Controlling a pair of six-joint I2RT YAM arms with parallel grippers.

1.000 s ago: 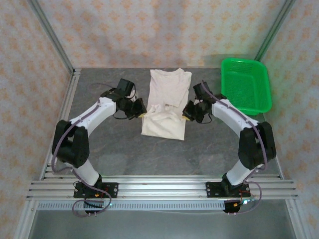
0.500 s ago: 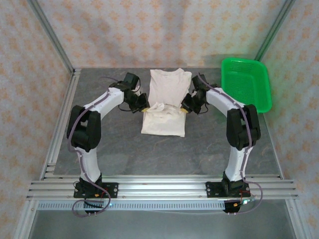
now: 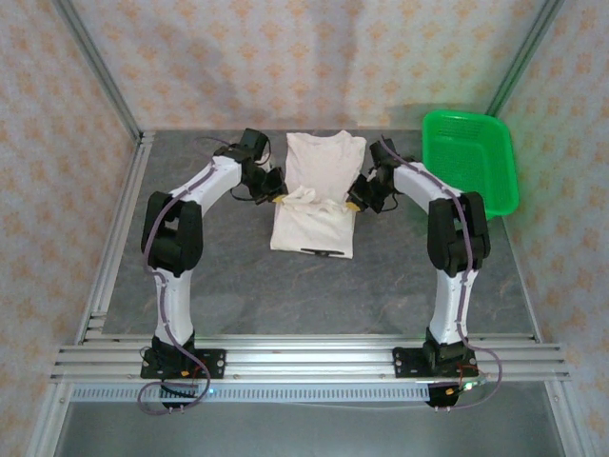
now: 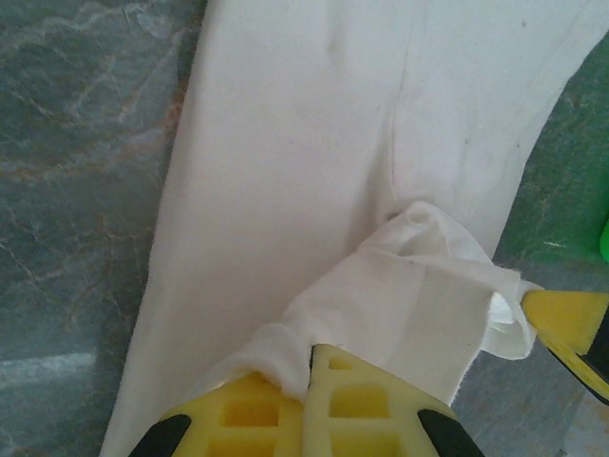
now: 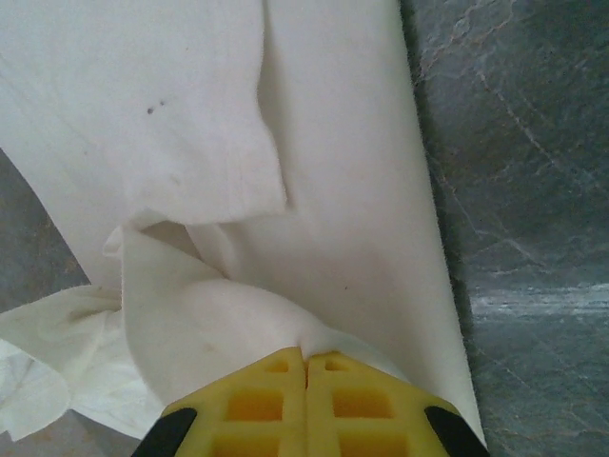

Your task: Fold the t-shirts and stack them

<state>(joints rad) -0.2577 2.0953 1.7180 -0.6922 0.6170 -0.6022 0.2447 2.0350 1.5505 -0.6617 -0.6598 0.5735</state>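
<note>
T-shirt hem carried farther back | both jaws clamped on it | overhead view adds green basket

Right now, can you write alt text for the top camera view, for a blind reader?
An off-white t-shirt lies on a grey table, pinched from both sides: the left gripper and the right gripper are each shut on a bunched fold of cloth. A green basket sits at the table's far right corner.

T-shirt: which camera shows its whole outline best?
Top external: the whole t-shirt is in frame, collar to near edge. The wrist views give close patches: the left gripper and right gripper each pinch a bunched edge.
</note>
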